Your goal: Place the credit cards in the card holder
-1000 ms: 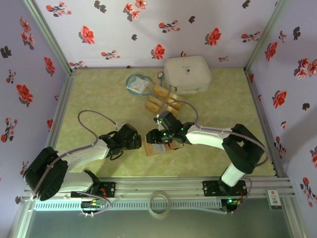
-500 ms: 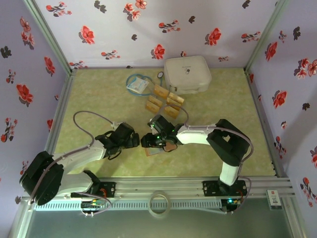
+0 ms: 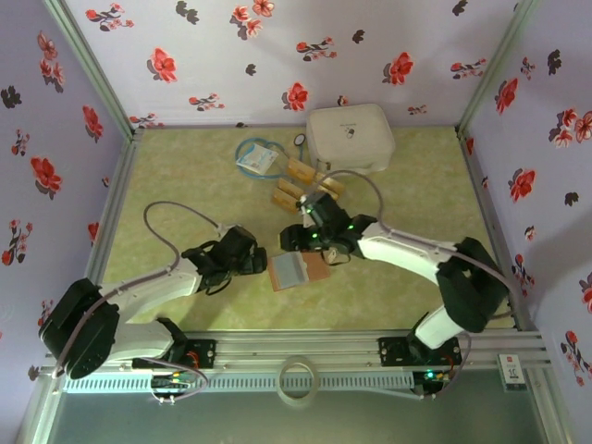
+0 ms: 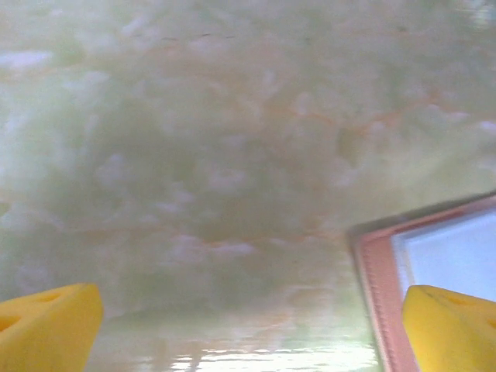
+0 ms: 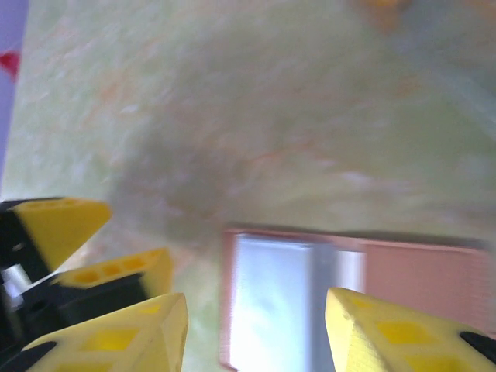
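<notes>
The card holder (image 3: 299, 270) lies open on the green table, its grey-blue inside up and a reddish-brown flap to the right. Several golden-tan credit cards (image 3: 300, 170) lie loose behind it, near the white case. My left gripper (image 3: 260, 264) stands open just left of the holder; in the left wrist view its yellow fingertips (image 4: 48, 327) straddle bare table, with the holder's edge (image 4: 377, 273) by the right one. My right gripper (image 3: 296, 237) hovers open just behind the holder. The right wrist view shows the holder (image 5: 279, 298) between and beyond its empty fingers (image 5: 391, 335).
A large white rounded case (image 3: 350, 137) sits at the back. A blue-white packet (image 3: 257, 159) lies left of the cards. Flowered walls close in three sides. A tape ring (image 3: 298, 380) rests on the front rail.
My right gripper has pulled back from over the holder toward the cards, leaving the holder uncovered. My left gripper has barely moved, staying just left of the holder.
</notes>
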Tool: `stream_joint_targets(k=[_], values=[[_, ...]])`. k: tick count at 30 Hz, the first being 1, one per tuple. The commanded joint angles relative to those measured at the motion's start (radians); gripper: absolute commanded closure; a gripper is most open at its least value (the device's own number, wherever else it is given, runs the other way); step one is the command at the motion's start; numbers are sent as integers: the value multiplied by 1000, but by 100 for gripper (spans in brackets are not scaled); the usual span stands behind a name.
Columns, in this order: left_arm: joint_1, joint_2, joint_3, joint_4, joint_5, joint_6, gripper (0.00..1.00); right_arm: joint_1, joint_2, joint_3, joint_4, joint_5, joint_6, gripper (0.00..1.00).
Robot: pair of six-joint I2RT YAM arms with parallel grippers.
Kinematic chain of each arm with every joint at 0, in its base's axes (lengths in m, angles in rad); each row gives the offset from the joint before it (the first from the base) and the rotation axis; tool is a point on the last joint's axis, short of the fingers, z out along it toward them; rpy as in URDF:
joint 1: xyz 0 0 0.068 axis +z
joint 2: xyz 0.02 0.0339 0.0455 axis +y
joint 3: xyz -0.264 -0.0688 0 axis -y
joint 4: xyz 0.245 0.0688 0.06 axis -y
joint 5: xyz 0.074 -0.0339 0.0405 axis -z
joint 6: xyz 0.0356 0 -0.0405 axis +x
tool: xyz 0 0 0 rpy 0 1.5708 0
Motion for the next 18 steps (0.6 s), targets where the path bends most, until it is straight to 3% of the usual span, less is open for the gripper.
stream_joint_targets(k=[1, 11, 18], values=[[-39, 60, 59, 0, -5, 31, 0, -50, -45, -59, -147, 136, -76, 48], [-120, 252, 161, -39, -71, 43, 0, -130, -13, -135, -128, 134, -114, 48], [-120, 265, 130, -32, -75, 41, 0, -143, 37, -149, -86, 111, -112, 62]])
